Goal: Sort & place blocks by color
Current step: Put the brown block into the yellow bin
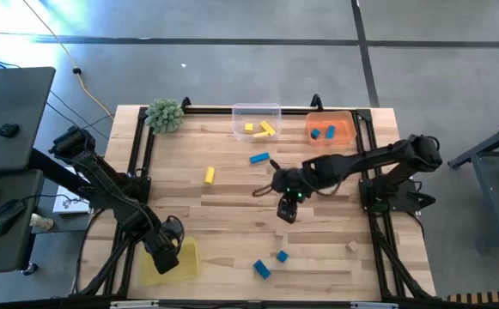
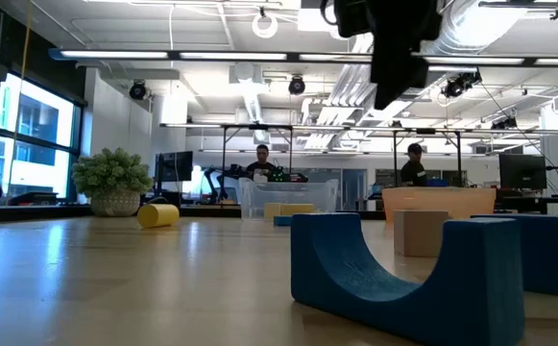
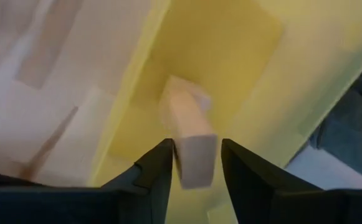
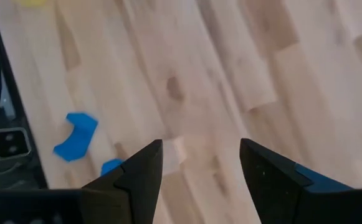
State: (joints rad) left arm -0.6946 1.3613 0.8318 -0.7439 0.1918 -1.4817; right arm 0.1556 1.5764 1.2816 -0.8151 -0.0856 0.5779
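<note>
- L tool (image 3: 193, 163) sits over the yellow tray (image 1: 189, 257) at the bench's near-left corner; a plain wood block (image 3: 190, 140) is between its fingers, which look parted w/ slim gaps each side — can't tell if it's gripped or already let go
- R tool (image 4: 199, 165) hangs spread over mid-bench, nothing in it; a small wood block (image 4: 176, 151) lies just ahead of one finger
- Other blocks: yellow ones in the clear tray (image 1: 257, 120), blue ones in the orange tray (image 1: 331, 129), loose blue (image 1: 259, 158) and yellow (image 1: 209, 175) mid-bench, two blue (image 1: 270, 263) near the front edge, a wood one (image 1: 351, 246) front right
- Risk, my guess: the block looks tilted, so it could land on end, bounce or tip toward the tray wall; a finger might snag it when the arm lifts
- Risk: R tool closing off-centre could nudge the small wood block away instead of pinching it
- L wrist view alone shows block inside the tray — high view hides it under the arm
- Low view shows a blue arch block (image 2: 408, 279) up close plus people in the room behind; doesn't show the yellow tray
</note>
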